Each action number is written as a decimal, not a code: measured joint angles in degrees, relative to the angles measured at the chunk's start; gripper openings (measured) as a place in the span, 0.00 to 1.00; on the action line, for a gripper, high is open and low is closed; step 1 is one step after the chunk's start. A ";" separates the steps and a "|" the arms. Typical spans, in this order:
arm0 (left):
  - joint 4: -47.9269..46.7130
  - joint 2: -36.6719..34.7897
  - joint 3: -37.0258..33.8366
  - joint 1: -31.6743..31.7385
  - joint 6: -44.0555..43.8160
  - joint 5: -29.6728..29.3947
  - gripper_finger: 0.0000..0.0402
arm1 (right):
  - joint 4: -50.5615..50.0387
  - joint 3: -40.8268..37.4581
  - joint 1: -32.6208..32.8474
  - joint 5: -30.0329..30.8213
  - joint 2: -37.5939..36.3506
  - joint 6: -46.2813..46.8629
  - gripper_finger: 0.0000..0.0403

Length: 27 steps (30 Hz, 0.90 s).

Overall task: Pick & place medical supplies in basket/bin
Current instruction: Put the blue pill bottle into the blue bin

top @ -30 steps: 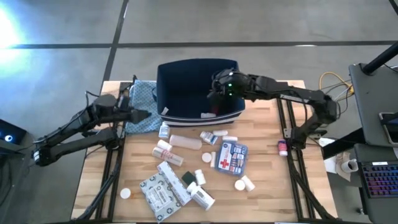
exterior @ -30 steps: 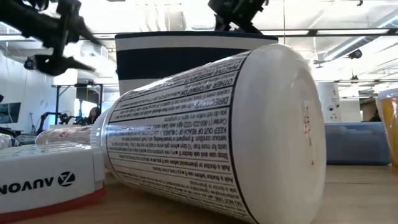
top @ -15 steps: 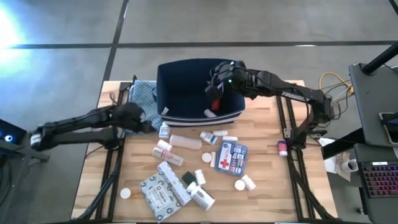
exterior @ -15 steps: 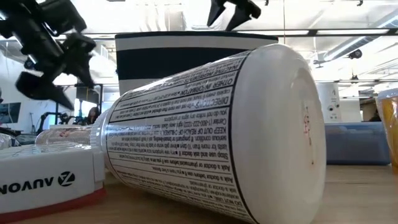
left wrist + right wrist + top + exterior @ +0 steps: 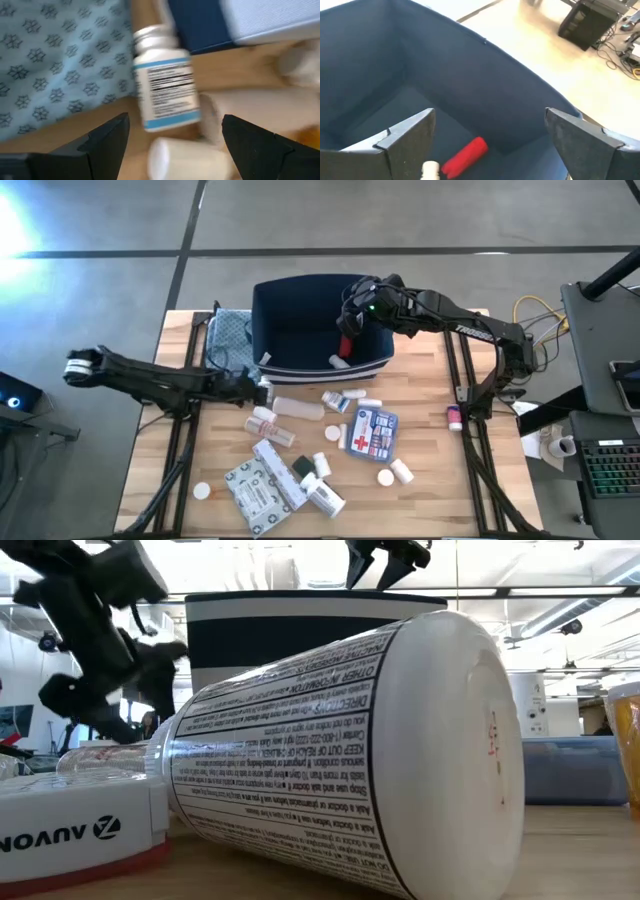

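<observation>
Navy fabric bin (image 5: 300, 320) has the right claw (image 5: 350, 315) hovering over its right side, jaws spread wide, nothing held. Red bottle (image 5: 465, 156) and a small white bottle (image 5: 431, 170) lie on the bin floor below it. Left claw (image 5: 172, 145) open, empty, low over the worktop (image 5: 470, 480), straddling a white blue-labelled pill bottle (image 5: 165, 92) beside the blue patterned cloth (image 5: 55, 65).

A grey concrete floor (image 5: 420, 220) with dark seams lies beyond the wooden table (image 5: 430, 480). A desk (image 5: 600, 340) with a keyboard (image 5: 610, 470) stands on the right. Ceiling lights (image 5: 560, 590) hang in the far room.
</observation>
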 joint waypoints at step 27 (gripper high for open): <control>10.88 10.87 2.04 -1.42 0.49 0.27 0.56 | -1.81 -0.27 -0.09 -0.31 0.00 -0.19 0.91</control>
